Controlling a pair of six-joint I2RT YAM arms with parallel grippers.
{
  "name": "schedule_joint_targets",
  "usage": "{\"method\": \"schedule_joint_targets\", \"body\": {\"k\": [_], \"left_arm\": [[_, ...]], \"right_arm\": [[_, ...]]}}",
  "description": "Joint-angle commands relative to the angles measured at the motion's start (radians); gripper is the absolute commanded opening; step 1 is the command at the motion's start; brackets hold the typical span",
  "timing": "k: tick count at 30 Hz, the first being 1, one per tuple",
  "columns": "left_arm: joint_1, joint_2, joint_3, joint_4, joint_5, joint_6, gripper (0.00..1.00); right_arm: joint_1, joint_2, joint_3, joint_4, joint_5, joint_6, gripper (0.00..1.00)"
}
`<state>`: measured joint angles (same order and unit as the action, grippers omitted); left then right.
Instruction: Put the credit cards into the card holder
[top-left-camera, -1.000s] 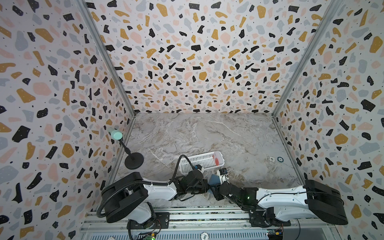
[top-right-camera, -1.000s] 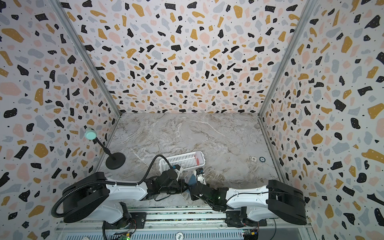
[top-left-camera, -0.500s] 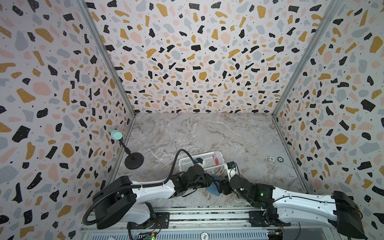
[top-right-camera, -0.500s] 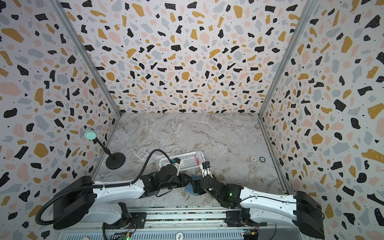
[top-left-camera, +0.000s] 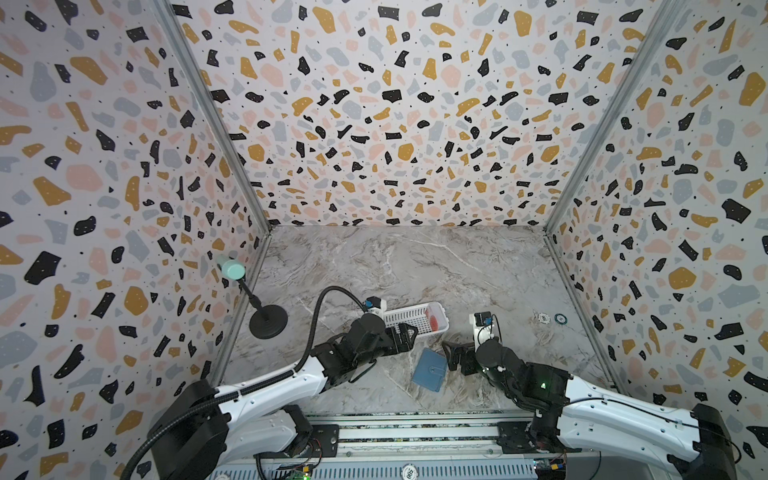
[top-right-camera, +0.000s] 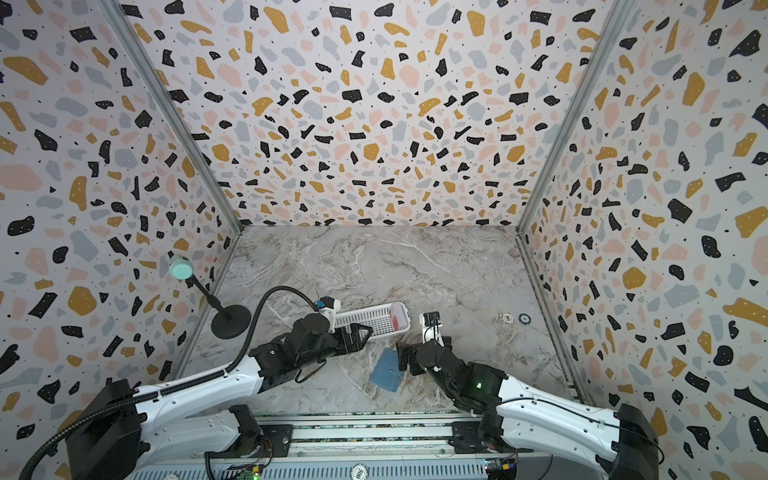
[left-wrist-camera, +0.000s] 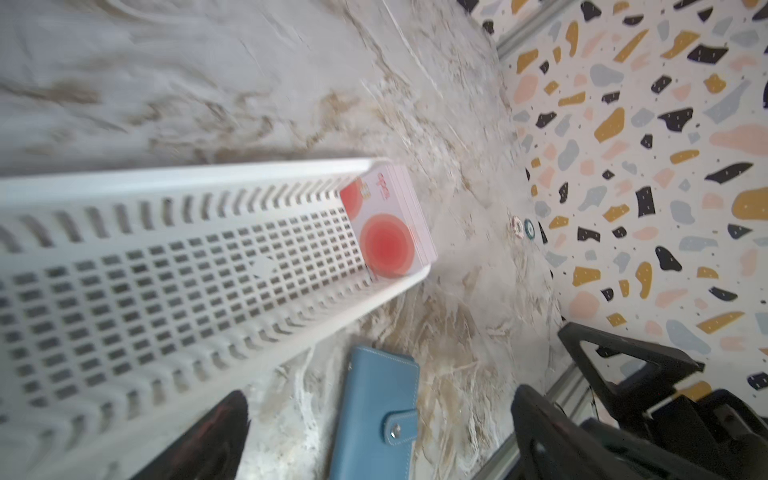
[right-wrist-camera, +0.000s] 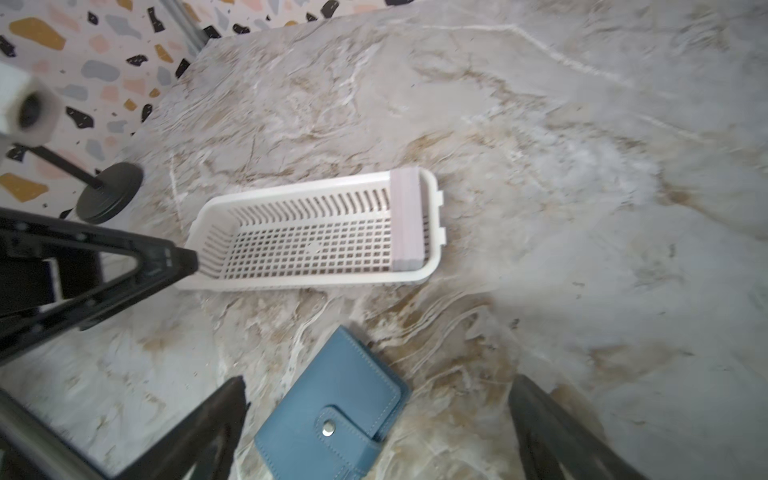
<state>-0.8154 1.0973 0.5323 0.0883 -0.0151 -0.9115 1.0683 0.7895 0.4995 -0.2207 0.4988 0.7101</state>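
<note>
The card holder (top-left-camera: 430, 369) (top-right-camera: 386, 371) is a slate-blue wallet lying shut on the marble table, snap tab fastened, with nothing gripping it. My left gripper (top-left-camera: 408, 335) (top-right-camera: 362, 335) hangs open just left of it, by the near wall of the white basket (top-left-camera: 409, 312). My right gripper (top-left-camera: 451, 356) (top-right-camera: 402, 357) is open close to the holder's right edge. In the left wrist view the holder (left-wrist-camera: 374, 415) lies between the wide-apart fingers (left-wrist-camera: 224, 428); the right wrist view shows the holder (right-wrist-camera: 332, 411) the same way. The credit cards (top-left-camera: 434, 321) (left-wrist-camera: 388, 232) (right-wrist-camera: 407, 220) stand stacked at the basket's right end.
A black round-based stand (top-left-camera: 268, 322) with a teal head rises by the left wall. Two small round bits (top-left-camera: 552, 318) lie near the right wall. Patterned walls close in three sides, and a metal rail (top-left-camera: 415, 432) runs along the front edge.
Both grippers have opened and drawn apart. The card holder, held between them a second ago, now lies free on the table. The left gripper moved back toward the basket.
</note>
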Motion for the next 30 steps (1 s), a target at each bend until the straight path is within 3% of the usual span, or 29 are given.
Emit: {"method": "schedule_joint_targets", "body": {"k": [1, 10, 25, 30], "left_arm": [[0.07, -0.057, -0.023, -0.061, -0.046, 0.091, 1.0], [0.204, -0.122, 0.014, -0.169, -0.234, 0.281, 1.0], [0.495, -0.182, -0.167, 0.126, -0.469, 0.619, 1.0], [0.624, -0.174, -0.205, 0.24, -0.35, 0.678, 1.0]], "right_arm": [[-0.054, -0.021, 0.065, -0.046, 0.075, -0.064, 0.99], [-0.303, 0.027, 0.097, 0.032, -0.019, -0.212, 0.99], [-0.72, 0.123, -0.034, 0.437, -0.109, -0.497, 0.99], [-0.803, 0.193, -0.042, 0.499, -0.136, -0.525, 0.99]]}}
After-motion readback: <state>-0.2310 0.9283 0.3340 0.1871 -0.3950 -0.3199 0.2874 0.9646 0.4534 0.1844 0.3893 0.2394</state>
